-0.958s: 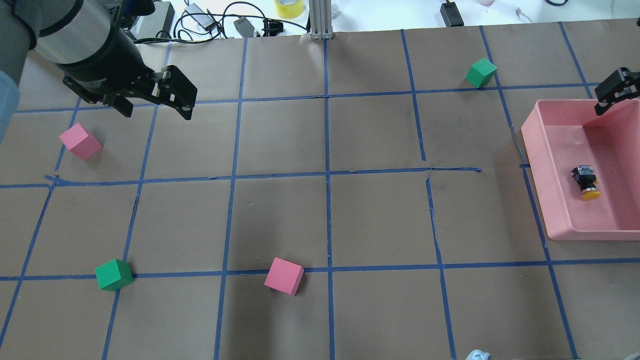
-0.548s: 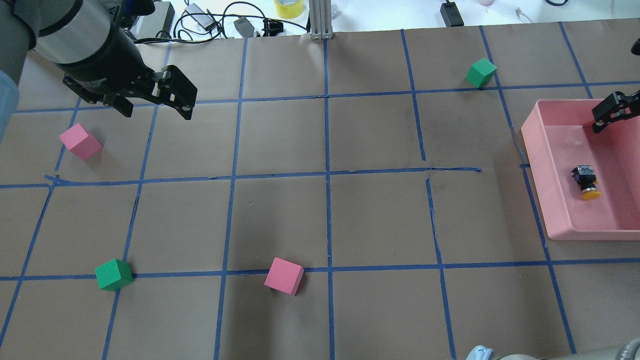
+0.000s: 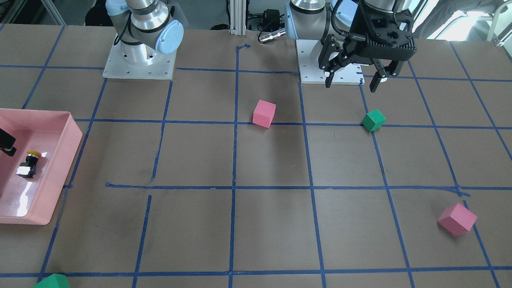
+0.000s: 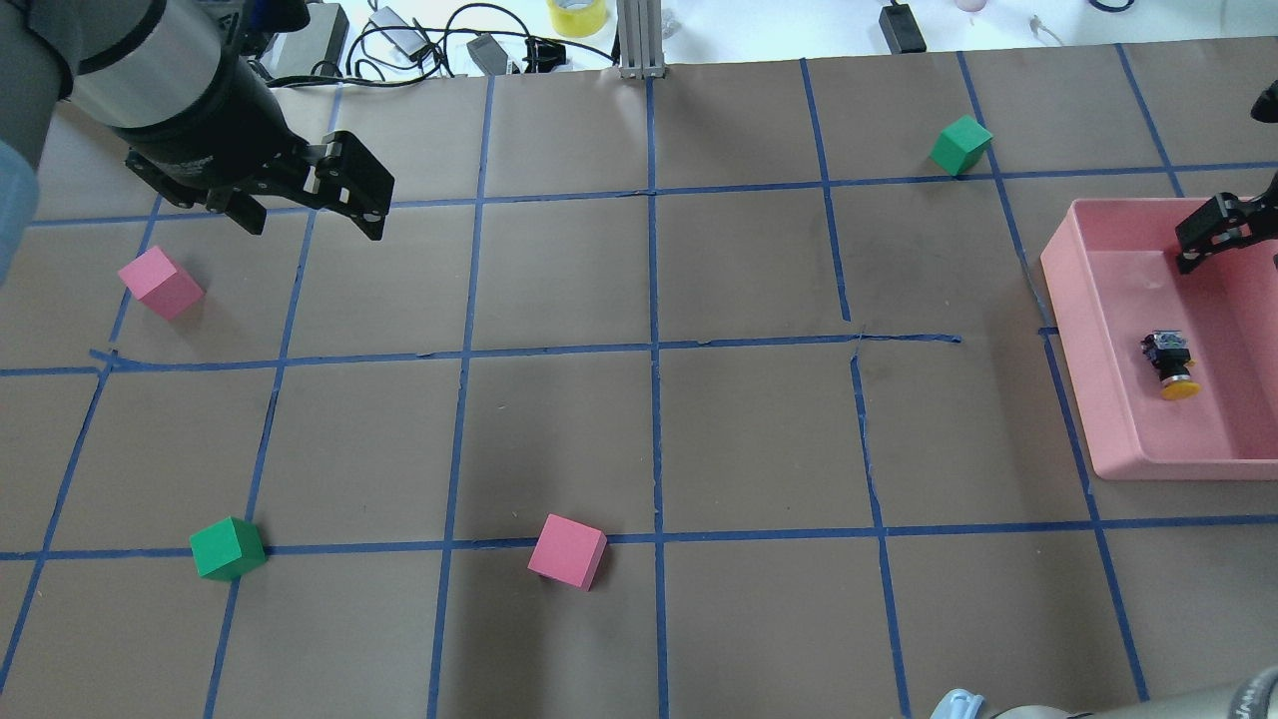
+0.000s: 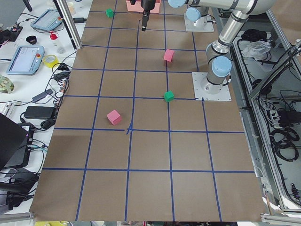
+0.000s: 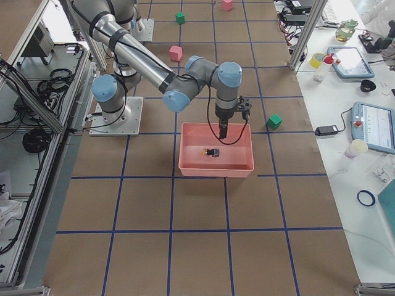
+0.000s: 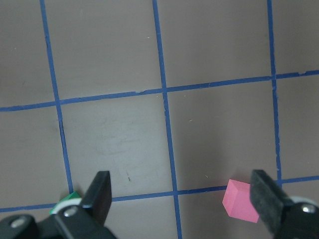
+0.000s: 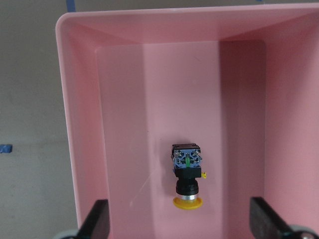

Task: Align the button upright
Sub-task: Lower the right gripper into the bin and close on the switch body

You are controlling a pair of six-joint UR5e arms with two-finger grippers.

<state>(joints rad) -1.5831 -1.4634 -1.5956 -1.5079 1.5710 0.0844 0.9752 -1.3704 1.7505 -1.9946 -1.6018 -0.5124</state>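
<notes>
On the floor of the pink tray [image 8: 67, 99], the button [image 8: 187, 181] is found lying on its side, with its yellow cap turned toward the robot's side and its terminal base turned away. No wall is touched by it, and bare floor is seen all round it. The right end effector [image 8: 180, 219] is held above the tray with its fingers spread wide. Nothing is gripped, and the button is not touched.

The left end effector [image 3: 351, 80] is held above the surface [image 3: 272, 232], likewise spread and empty. A green cube [image 3: 373, 120] and a pink cube [image 3: 264, 113] are noted nearby, both apart from it. Wide stretches of the surface are left free between the scattered cubes.

The tray is recorded as smooth and glossy, with sloped walls and rounded corners. The surface is covered in brown paper gridded with blue tape. The cubes appear matte and sharp-edged. The button has a round cap, a black cylindrical body and a squarish base.
</notes>
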